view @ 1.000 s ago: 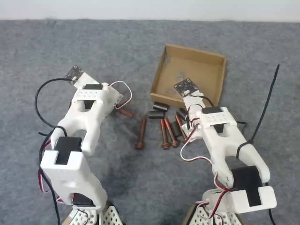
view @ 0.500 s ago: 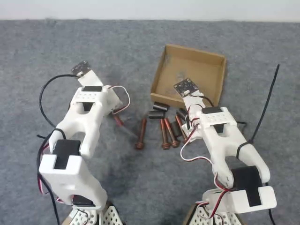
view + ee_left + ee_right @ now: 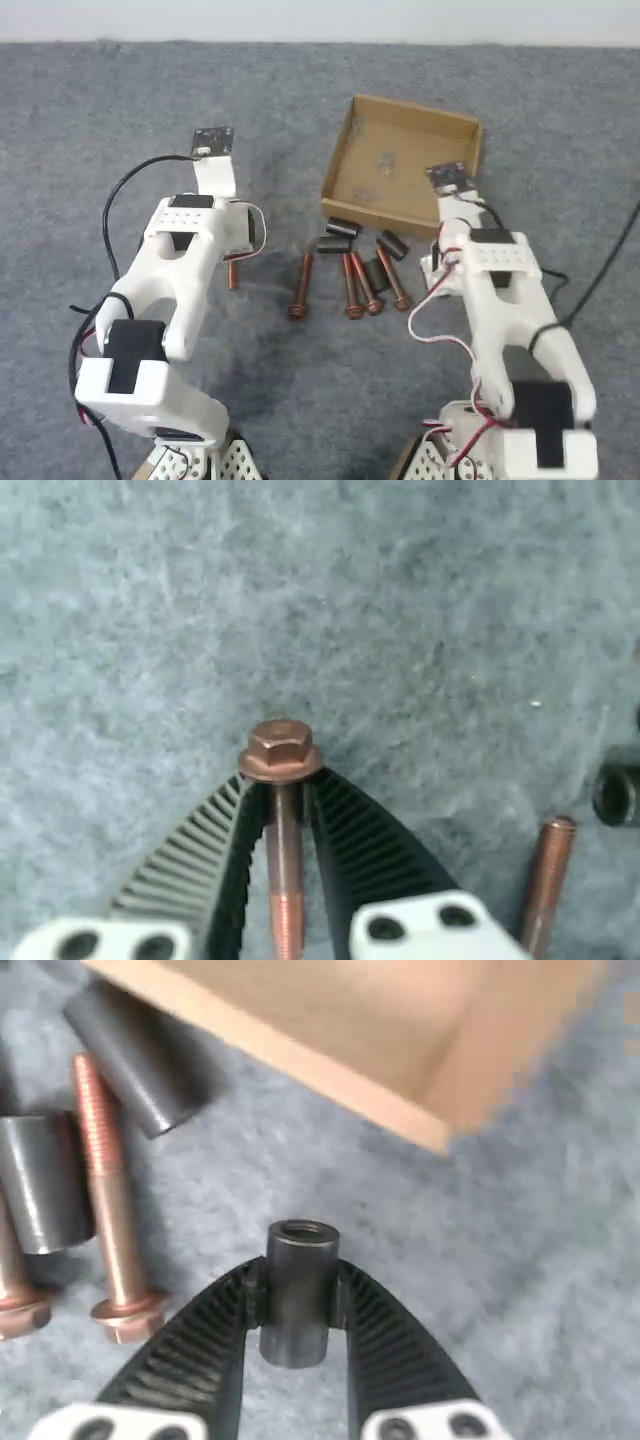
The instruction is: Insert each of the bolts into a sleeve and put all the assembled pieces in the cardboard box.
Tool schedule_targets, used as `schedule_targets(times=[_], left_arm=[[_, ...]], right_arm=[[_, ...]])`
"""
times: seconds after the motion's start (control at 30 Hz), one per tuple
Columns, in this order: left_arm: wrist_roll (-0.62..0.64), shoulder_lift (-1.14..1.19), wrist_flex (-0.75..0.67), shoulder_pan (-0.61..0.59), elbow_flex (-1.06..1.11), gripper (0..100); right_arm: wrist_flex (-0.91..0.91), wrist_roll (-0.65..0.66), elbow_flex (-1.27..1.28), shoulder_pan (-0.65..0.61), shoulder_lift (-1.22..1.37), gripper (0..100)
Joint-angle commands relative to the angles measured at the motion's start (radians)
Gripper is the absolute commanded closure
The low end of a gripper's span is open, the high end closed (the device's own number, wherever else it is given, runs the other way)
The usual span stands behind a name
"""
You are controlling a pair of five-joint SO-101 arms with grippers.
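Carpet (image 3: 300, 90) of grey colour covers the counter (image 3: 580, 110); the cardboard box (image 3: 372, 208) stands on it at about 1 o'clock from the middle of the high view, open side up.

The left fingers (image 3: 215, 835) are closed almost fully on a copper bolt (image 3: 280, 752); they press its shank from both sides just behind the hexagonal head, and the head points toward the wrist camera, the threaded end toward the carpet; whether it touches the carpet I cannot tell.

The right fingers (image 3: 210, 1345) are closed on a dark sleeve (image 3: 302, 1245); they clamp its lower half, and its open end looks toward the wrist camera.

In the high view a loose group (image 3: 350, 265) lies at 6 o'clock from the box, just beside its near wall; it has four bolts (image 3: 302, 287) and four sleeves (image 3: 342, 227); the bolts lie side by side with their heads toward the arms.

The held bolt is at 9 o'clock from this group, near it but apart; the right arm's wrist is at 3 o'clock from the group, near the box's corner.
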Motion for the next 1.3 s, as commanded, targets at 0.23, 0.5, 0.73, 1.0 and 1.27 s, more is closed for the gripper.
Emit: schedule_targets(times=[0.23, 0.5, 0.73, 1.0, 1.27], left_arm=[[0.104, -0.068, -0.041, -0.003, -0.007, 99], [0.061, -0.068, -0.041, -0.002, 0.007, 99], [0.061, -0.068, -0.041, -0.002, 0.008, 99], [0.060, -0.068, -0.041, -0.002, 0.008, 99], [0.060, -0.068, -0.041, -0.002, 0.008, 99]], right_arm=[[-0.010, -0.106, 0.032, 0.116, -0.119, 99.2], [-0.050, -0.101, -0.034, 0.124, 0.005, 99.1], [-0.021, -0.086, -0.068, 0.122, 0.035, 89.8], [0.079, -0.066, -0.091, 0.122, -0.013, 89.7], [0.008, 0.018, 0.003, 0.113, -0.071, 89.7]])
